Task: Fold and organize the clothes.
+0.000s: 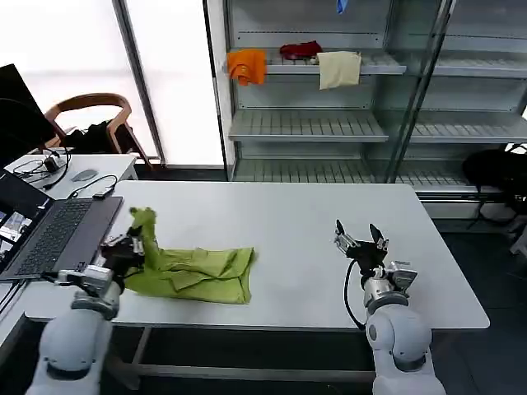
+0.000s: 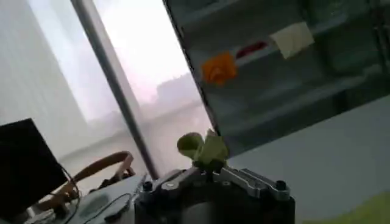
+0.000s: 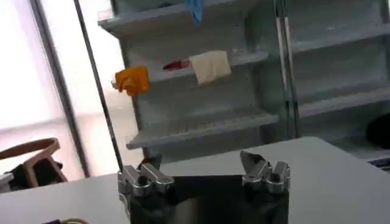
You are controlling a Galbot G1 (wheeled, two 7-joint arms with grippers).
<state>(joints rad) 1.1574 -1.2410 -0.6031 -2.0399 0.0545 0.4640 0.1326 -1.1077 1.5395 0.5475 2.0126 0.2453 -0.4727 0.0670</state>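
Lime T-shirt [image 1: 193, 274] lay crumpled at the near left of the white surface [image 1: 305, 222], one corner pulled up in a peak. Soft and light, it would sag and slide; hems or shoulders looked the best holds. The left end effector [image 1: 130, 247], held up at the shirt's left end, seemingly pinched that raised cloth. The right end effector [image 1: 361, 239] pointed forward at the near right, jaws wide, empty.

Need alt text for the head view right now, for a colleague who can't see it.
The left gripper is shut on the lime T-shirt, lifting one end off the white table near its left edge, beside a laptop. The right gripper is open and empty above the table's right side.
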